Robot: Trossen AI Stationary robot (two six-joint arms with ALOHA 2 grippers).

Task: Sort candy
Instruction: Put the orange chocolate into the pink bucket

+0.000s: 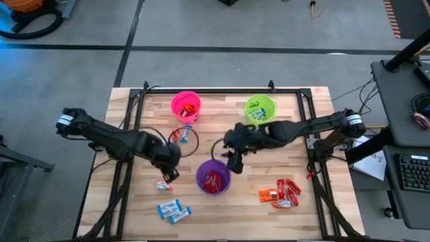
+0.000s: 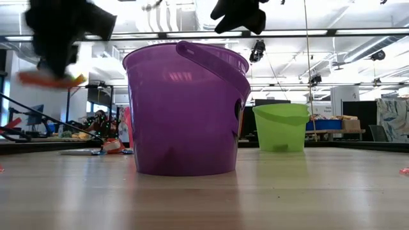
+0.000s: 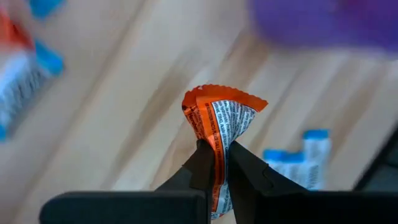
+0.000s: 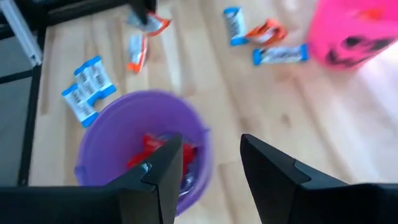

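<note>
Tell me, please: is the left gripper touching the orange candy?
Touching. In the left wrist view, the left gripper's fingers are pinched shut on the orange candy.

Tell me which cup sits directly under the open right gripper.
The purple cup, holding red candy; the right gripper hangs above it, while the pink and green cups stand farther off.

Purple cup [image 2: 185,108] foremost; green cup [image 2: 281,128] seemingly behind.
</note>
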